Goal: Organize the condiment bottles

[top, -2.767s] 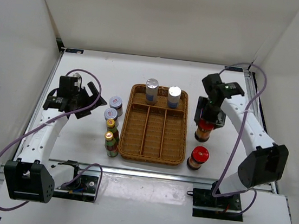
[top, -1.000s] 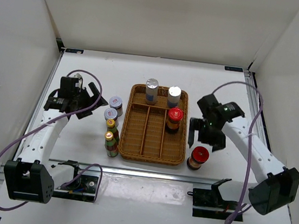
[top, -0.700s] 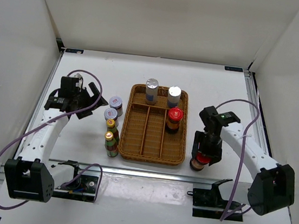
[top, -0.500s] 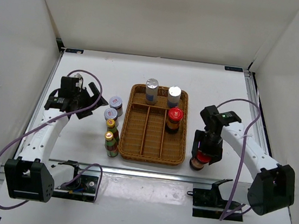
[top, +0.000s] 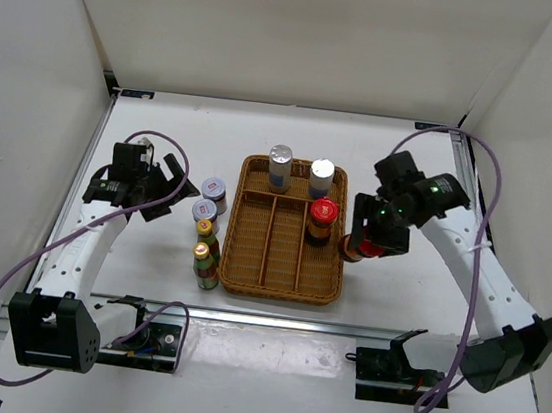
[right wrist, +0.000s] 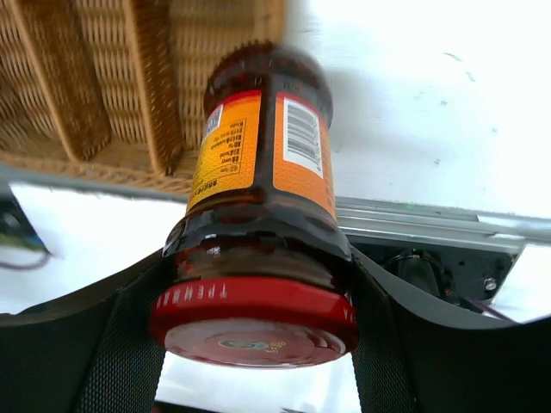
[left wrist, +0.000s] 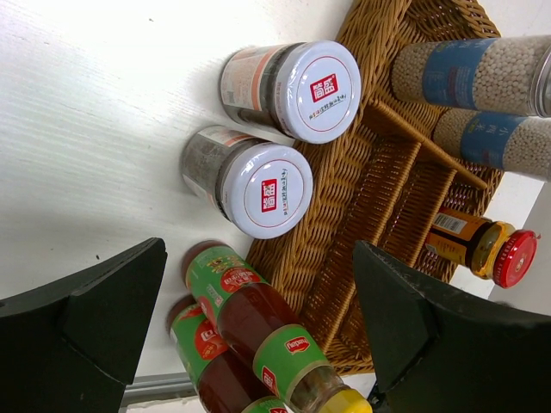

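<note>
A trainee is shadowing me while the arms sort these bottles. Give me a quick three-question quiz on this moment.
1. True or false: the left gripper is gripping a jar.
2. How many bottles stand inside the wicker tray?
3. The right gripper holds: A) a green bottle, B) a red-capped bottle, C) a grey-lidded jar.
Key: 1 false, it is open; 2 three; 3 B.

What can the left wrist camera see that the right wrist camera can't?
Only the left wrist view: two grey-lidded jars and two green bottles on the table, two cylinder bottles and a red-capped bottle in the wicker tray. Only the right wrist view: a second red-capped bottle clamped in the right gripper. Both: the wicker tray.
</note>
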